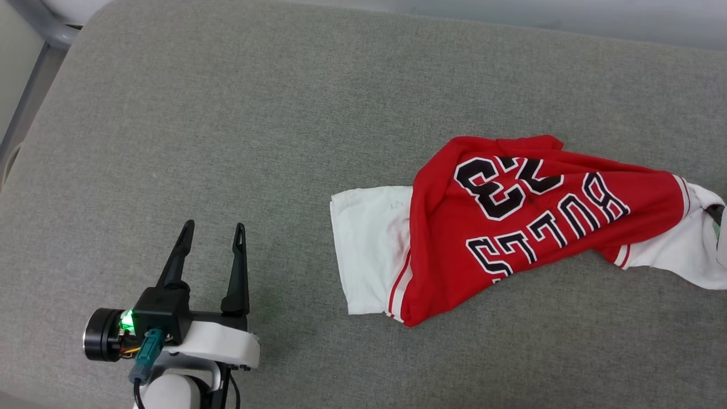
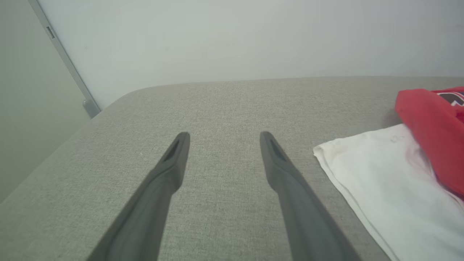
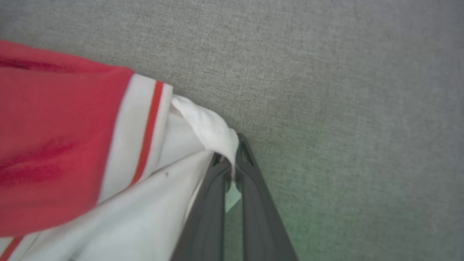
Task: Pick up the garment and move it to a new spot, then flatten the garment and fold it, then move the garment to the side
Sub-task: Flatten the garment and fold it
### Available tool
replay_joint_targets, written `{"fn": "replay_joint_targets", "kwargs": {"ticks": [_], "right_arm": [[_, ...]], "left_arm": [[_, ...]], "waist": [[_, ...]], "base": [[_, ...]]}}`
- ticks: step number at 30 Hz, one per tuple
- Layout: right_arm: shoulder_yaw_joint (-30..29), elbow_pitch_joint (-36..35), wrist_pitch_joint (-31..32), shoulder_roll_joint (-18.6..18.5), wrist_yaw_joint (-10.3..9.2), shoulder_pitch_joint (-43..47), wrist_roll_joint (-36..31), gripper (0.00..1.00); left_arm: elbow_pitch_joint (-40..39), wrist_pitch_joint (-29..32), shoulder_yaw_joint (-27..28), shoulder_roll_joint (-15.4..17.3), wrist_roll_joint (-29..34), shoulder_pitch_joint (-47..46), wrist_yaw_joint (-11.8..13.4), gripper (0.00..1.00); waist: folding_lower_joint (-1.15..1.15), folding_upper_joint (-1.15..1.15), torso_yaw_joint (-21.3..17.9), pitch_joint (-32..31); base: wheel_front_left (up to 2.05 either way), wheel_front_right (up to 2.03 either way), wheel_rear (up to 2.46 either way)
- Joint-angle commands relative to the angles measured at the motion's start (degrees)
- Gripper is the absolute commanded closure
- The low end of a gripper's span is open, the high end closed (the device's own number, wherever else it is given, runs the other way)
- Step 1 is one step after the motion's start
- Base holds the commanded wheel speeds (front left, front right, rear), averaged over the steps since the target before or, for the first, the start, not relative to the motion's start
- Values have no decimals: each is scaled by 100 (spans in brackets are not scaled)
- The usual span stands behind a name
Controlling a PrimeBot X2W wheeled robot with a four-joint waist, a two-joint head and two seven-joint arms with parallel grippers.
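Observation:
The garment (image 1: 511, 221), a red jersey with white sleeves and black "BULLS 23" lettering face up, lies rumpled on the right half of the grey padded table (image 1: 284, 142). My right gripper (image 3: 232, 156) is shut on the white cloth of its right sleeve (image 3: 206, 127); that sleeve runs off the head view's right edge (image 1: 698, 250). My left gripper (image 1: 213, 233) hovers open over bare table at the lower left, a good way left of the other white sleeve (image 1: 369, 250). The left wrist view has its fingers (image 2: 174, 156) spread, with the sleeve (image 2: 384, 181) off to the right.
The table's rounded left corner and a grey metal frame (image 1: 34, 79) lie at the upper left. A pale wall (image 2: 235, 36) stands behind the far edge. Bare table surface stretches across the left and middle.

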Motion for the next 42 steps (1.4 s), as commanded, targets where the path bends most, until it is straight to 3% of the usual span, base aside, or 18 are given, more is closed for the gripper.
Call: {"fn": "replay_joint_targets", "kwargs": {"ticks": [1,5,6,7,17,25,29,33,37,42], "right_arm": [[48,168,21,77,-13,23,-15,100],[47,205,-302,240,-11,25,100,100],[18,194,-442,231,-11,49,111,62],[0,162,-637,213,-11,72,92,0],[-112,-644,-1916,34,-11,1052,143,0],[-510,-1782,-1891,-168,-11,1557,-67,0],[-723,-2554,-1291,-320,-11,1667,-178,0],[-619,-3099,-107,-531,-11,1728,-53,0],[-551,-3332,1215,-727,-11,1656,190,0],[-486,-3286,2201,-801,-11,1519,180,0]], "left_arm": [[-1,-15,6,3,1,-67,-12,0],[35,-15,40,-5,18,21,33,0],[41,-15,38,-5,31,44,35,0],[44,-15,40,-5,43,64,35,0],[38,-15,117,56,81,420,85,0],[-12,-15,135,78,99,634,117,0],[-32,-15,105,74,104,670,130,0],[-57,-15,66,78,110,635,125,0],[-92,-15,13,73,108,527,109,0],[-108,-15,-31,60,73,379,88,0]], "waist": [[-1,0,-1,1],[-1,0,-70,-103],[-1,0,-90,-148],[-1,0,-112,-206],[-1,0,-362,-889],[-1,0,-553,-1068],[-1,0,-580,-1072],[-1,0,-559,-1009],[-1,0,-495,-861],[-1,0,-380,-614]], "base": [[0,0,0],[0,0,0],[0,0,0],[0,0,0],[0,0,0],[0,0,0],[0,0,0],[0,0,0],[0,0,0],[0,0,0]]}}
